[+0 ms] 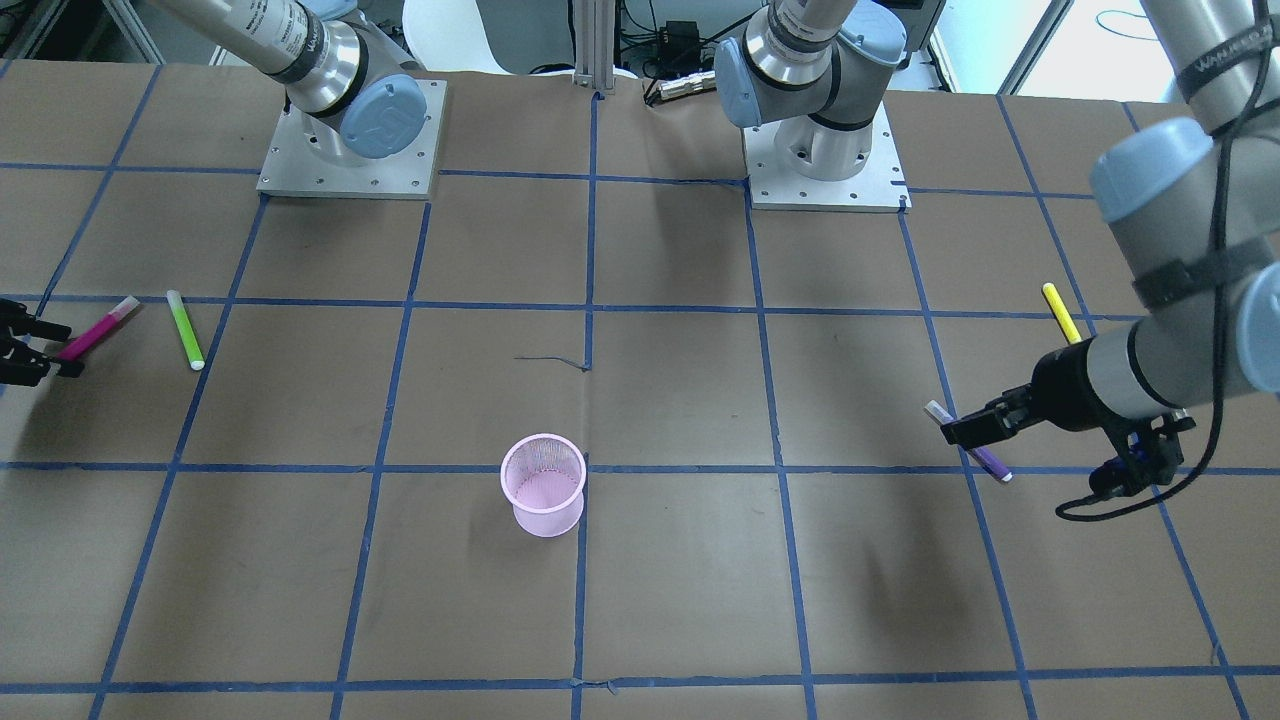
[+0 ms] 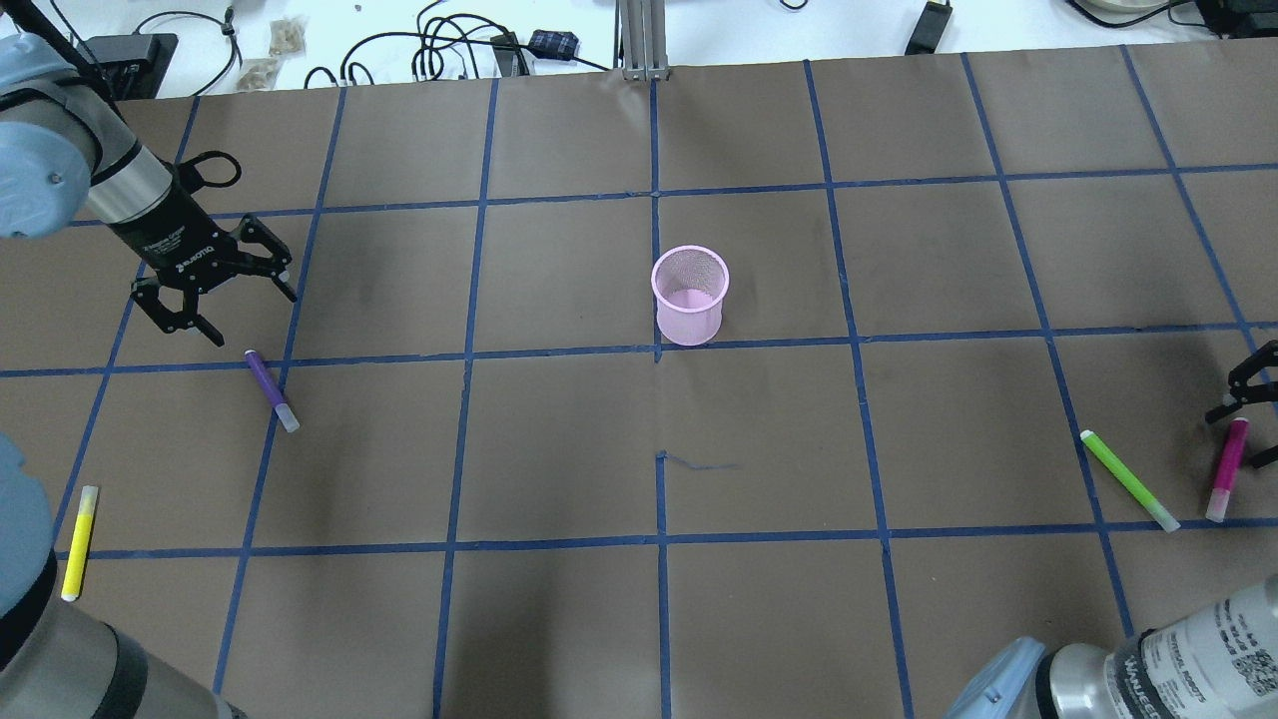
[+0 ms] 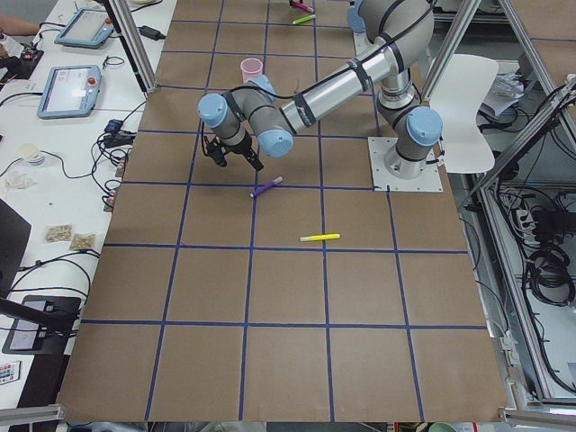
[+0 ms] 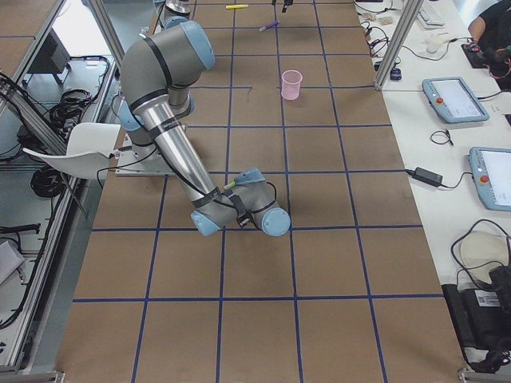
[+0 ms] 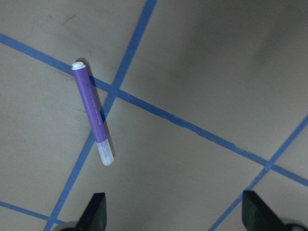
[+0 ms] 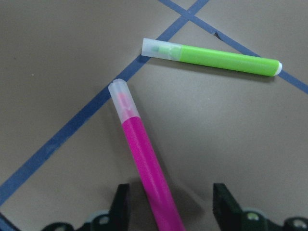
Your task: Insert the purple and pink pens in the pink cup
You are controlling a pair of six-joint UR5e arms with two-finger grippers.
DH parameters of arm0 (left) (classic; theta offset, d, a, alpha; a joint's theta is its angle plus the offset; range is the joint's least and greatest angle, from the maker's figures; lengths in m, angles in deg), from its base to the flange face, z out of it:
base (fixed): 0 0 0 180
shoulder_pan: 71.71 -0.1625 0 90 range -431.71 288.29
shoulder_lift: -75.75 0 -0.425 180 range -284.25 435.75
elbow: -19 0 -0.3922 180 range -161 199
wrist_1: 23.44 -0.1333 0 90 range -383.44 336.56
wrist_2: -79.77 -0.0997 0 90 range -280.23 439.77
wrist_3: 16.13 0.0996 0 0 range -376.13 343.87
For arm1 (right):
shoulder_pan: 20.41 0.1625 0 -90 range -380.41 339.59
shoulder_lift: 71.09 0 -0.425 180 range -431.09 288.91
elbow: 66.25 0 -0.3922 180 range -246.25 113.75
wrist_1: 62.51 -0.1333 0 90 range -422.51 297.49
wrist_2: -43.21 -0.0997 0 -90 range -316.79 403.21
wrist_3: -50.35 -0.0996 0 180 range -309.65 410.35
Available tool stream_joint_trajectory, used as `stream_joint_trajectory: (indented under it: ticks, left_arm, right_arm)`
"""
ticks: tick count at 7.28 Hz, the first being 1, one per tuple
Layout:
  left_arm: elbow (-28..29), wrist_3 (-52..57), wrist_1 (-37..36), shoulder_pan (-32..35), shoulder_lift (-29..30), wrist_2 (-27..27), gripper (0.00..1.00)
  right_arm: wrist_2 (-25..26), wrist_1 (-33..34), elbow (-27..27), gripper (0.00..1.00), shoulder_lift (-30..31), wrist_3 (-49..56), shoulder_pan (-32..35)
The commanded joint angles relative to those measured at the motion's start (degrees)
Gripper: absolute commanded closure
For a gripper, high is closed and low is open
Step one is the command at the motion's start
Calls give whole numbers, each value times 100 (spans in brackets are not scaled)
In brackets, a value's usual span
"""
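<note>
The pink mesh cup (image 1: 543,485) stands upright near the table's middle, also in the overhead view (image 2: 689,295). The purple pen (image 2: 272,390) lies flat on the table, just below my left gripper (image 2: 245,315). That gripper is open and empty. In the left wrist view the pen (image 5: 93,118) lies ahead and left of the open fingers (image 5: 96,211). The pink pen (image 2: 1227,469) lies flat at the far right. My right gripper (image 6: 172,207) is open with its jaws on either side of the pink pen's (image 6: 144,163) near end.
A green pen (image 2: 1128,479) lies just beside the pink pen, close to the right gripper. A yellow pen (image 2: 79,542) lies near the left arm. Blue tape lines grid the brown table. The arm bases (image 1: 825,150) stand at the robot's edge.
</note>
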Motion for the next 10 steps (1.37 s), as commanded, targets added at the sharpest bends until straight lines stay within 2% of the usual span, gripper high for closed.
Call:
stream_joint_trajectory:
  ticks: [1,2,3,4,6,8,9,10]
  left_arm:
    - [-175,-408,-272,-428,503,14,0]
    - [-159,-505,-481,-535,662,14,0]
    - [-168,-758,-561,-536,707,66,0]
    - [-150,-813,-614,-536,708,380,3]
    - [-177,-796,-633,-536,795,383,19]
    - [-150,-681,-641,-536,866,366,26]
    - [-141,-664,-650,-536,857,331,41]
    - [-133,-672,-641,-536,840,322,48]
  right_arm:
    - [20,38,0,77,2,35,0]
    - [29,47,0,85,2,35,0]
    - [29,47,0,87,2,18,0]
    - [37,38,0,88,10,9,0]
    - [203,-6,-44,89,72,9,0]
    - [205,-76,-280,92,325,-157,-9]
    - [152,-198,-351,93,666,-741,-9]
    - [65,-417,-343,93,1096,-1295,35]
